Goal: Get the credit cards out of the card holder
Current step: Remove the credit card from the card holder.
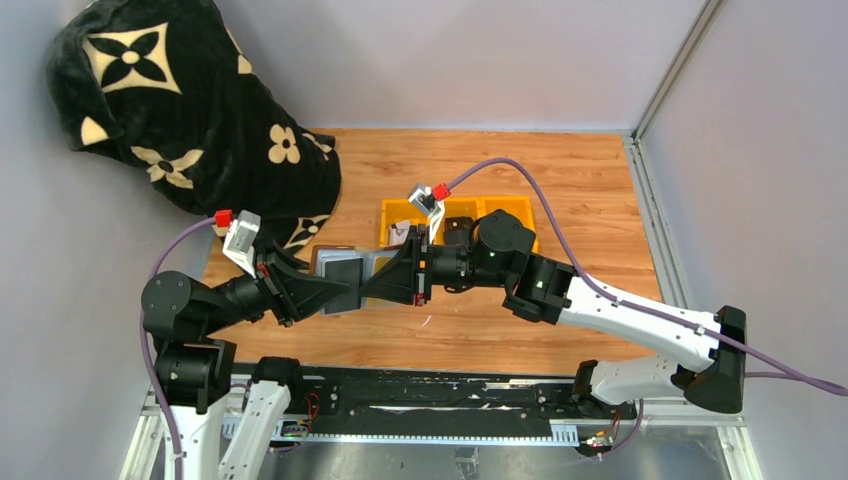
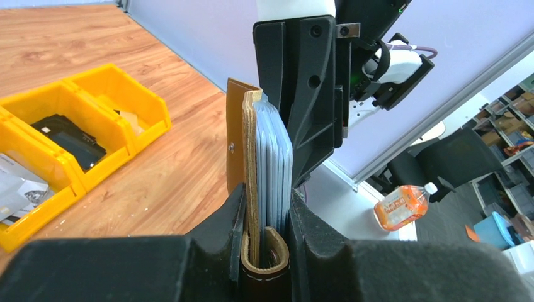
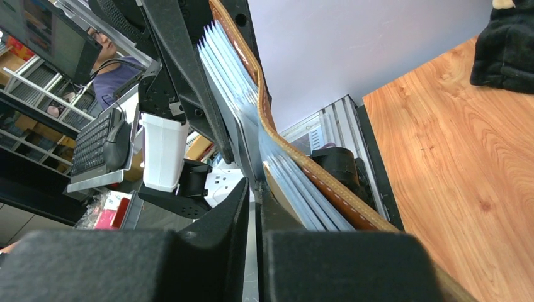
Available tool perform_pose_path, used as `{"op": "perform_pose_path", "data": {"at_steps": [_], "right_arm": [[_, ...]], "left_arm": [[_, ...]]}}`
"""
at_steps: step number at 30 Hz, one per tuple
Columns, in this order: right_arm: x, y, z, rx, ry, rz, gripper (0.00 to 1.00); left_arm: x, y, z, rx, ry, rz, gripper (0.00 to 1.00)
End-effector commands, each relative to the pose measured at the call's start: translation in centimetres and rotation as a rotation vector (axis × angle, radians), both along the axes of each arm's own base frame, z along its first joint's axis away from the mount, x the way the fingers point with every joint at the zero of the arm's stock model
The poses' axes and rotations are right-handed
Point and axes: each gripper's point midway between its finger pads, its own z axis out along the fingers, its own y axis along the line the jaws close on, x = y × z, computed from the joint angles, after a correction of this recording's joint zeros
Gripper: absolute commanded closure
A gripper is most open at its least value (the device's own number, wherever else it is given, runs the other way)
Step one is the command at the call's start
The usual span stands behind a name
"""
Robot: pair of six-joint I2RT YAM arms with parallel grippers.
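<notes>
I read the left fingers (image 2: pixel 232 217) as clamped on the folded base of the card holder (image 2: pixel 251 151). The holder stood upright in the air above the counter (image 2: pixel 176 173), near the yellow tray (image 2: pixel 110 163). The right fingers (image 3: pixel 242 211) were almost pressed together, pinching a thin edge among the cards (image 3: pixel 230 75) that fanned out of the brown leather cover.
</notes>
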Motion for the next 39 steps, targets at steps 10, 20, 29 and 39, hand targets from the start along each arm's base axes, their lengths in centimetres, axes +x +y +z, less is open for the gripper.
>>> {"op": "perform_pose_path", "data": {"at_steps": [10,20,29,39], "right_arm": [[0.6,1.0,-0.6,0.059,0.039,-0.024,1.00],[0.5,-0.7,-1.9,0.059,0.034,-0.055,1.00],[1.3,-0.1,-1.4,0.044,0.030,-0.084,0.77],[4.2,1.0,-0.7,0.036,0.046,-0.234,0.87]], "left_arm": [[-3.5,-0.7,0.3,-0.001,0.010,-0.189,0.76],[-2.9,-0.7,0.9,-0.006,0.012,-0.171,0.80],[-2.5,-0.6,0.8,-0.011,0.016,-0.145,0.80],[-2.2,-0.5,1.2,-0.026,0.004,-0.108,0.80]]}}
